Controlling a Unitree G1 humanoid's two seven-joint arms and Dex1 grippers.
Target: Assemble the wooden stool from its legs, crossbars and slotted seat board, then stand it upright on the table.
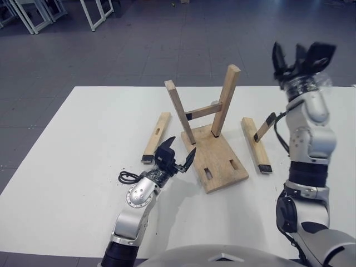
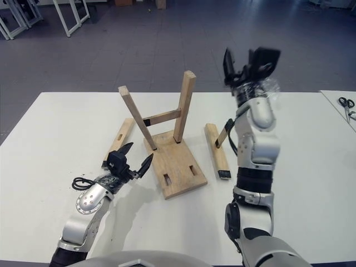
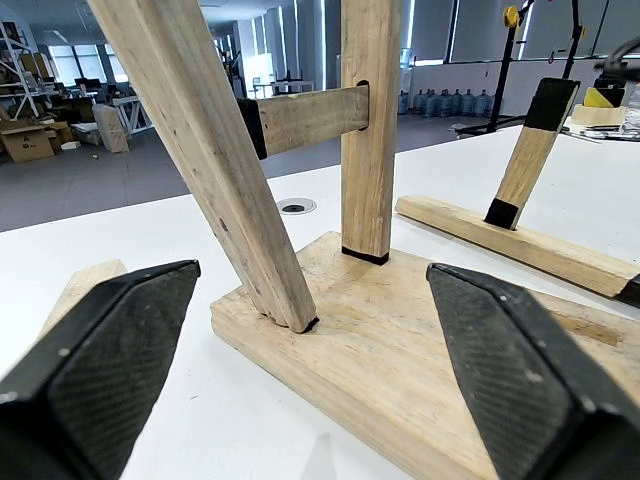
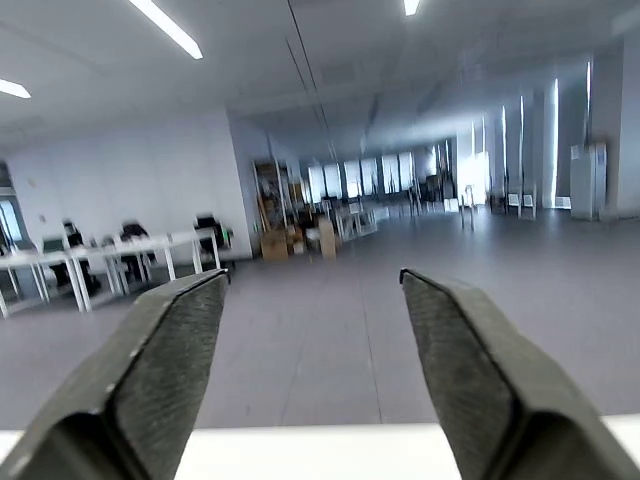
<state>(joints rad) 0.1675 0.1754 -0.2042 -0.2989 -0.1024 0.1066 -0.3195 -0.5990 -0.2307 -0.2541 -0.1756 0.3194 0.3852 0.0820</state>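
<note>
White table [image 1: 67, 167]: plain matt top. Beyond its far edge lies grey tiled floor [image 1: 167, 44]. White metal frames [image 1: 33, 14] stand past the table's far left corner. A second white table [image 2: 334, 95] sits off its right side. Overhead, ceiling strip lights [image 4: 165, 25] are lit. Tall windows [image 4: 500, 150] line the far wall.

Scissors [image 2: 345, 103] lie on a neighbouring table [image 2: 331, 96] at the right; white frames [image 1: 95, 15] stand on the grey floor [image 1: 167, 44] behind.
</note>
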